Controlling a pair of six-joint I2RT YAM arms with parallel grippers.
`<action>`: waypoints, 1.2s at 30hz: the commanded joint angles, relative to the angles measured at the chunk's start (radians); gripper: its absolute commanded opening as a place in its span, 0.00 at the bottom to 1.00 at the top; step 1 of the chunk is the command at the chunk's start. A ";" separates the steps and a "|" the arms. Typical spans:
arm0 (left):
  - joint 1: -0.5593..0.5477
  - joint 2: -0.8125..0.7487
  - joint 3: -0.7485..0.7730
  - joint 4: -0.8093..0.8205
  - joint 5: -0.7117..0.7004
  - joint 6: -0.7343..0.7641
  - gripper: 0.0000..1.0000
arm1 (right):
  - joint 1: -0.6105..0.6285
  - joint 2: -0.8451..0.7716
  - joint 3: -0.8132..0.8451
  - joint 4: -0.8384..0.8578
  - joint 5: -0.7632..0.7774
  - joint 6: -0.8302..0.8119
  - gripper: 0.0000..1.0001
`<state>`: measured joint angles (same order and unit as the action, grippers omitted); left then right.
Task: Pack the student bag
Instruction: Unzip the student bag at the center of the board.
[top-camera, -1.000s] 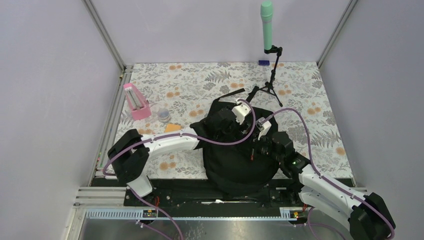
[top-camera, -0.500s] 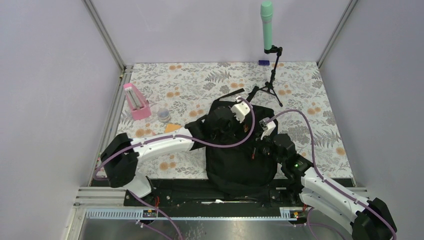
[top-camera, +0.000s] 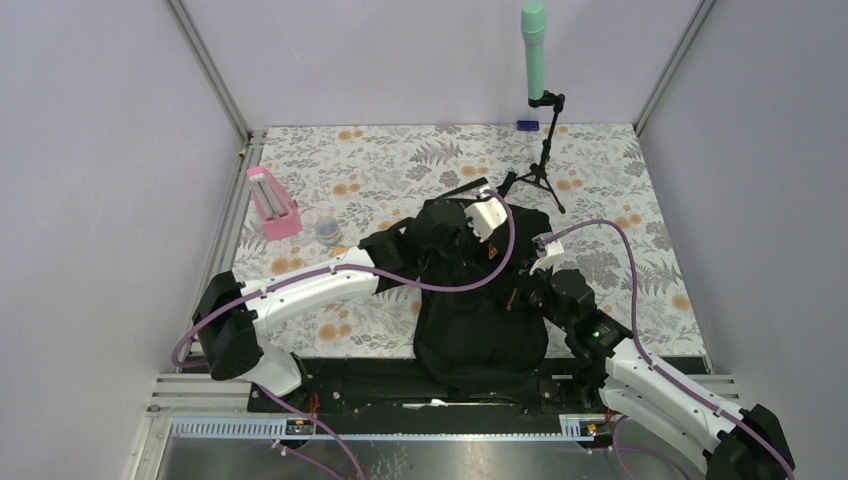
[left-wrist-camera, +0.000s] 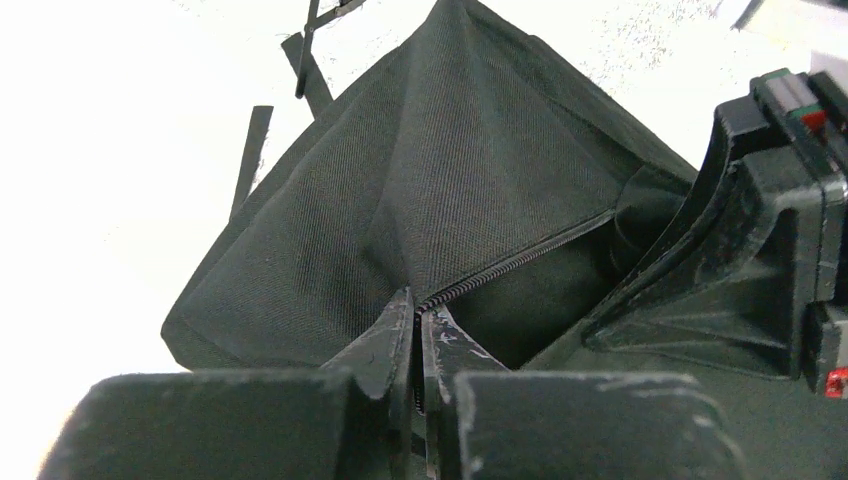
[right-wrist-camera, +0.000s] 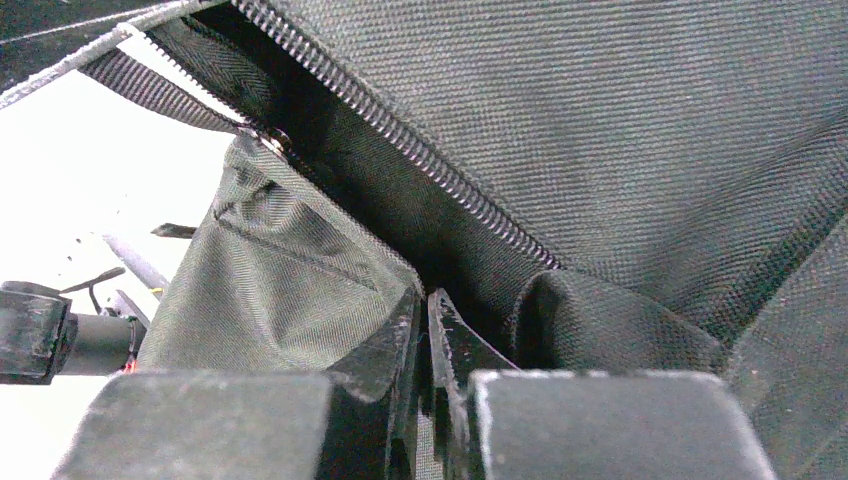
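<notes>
Left gripper (left-wrist-camera: 415, 312) is clamped tight on the student bag (top-camera: 480, 320) at its zipper (left-wrist-camera: 510, 262); right gripper (right-wrist-camera: 425, 300) pinches its fabric too. Black, coarse-woven and slumped, the bag lies near-centre on the floral worktop (top-camera: 400, 160).

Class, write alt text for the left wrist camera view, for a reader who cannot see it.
The left gripper is shut on the zipper edge of the student bag, holding the black fabric up in a tent shape. Part of the right arm fills the right side, and loose black straps lie on the washed-out table behind.
</notes>
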<state>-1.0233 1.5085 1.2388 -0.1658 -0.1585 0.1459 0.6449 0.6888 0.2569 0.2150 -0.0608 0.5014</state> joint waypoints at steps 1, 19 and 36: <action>0.030 -0.104 0.151 0.113 -0.116 0.122 0.00 | -0.001 -0.019 -0.011 -0.207 0.104 -0.011 0.09; 0.052 -0.134 0.010 0.025 0.136 -0.048 0.00 | -0.001 -0.191 0.187 -0.405 -0.011 -0.089 0.61; 0.052 -0.147 -0.031 0.019 0.131 -0.128 0.06 | -0.001 -0.054 0.345 -0.394 0.133 -0.432 0.66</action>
<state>-0.9771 1.4364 1.2121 -0.2363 -0.0330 0.0650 0.6468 0.5701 0.5636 -0.2256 -0.0074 0.1772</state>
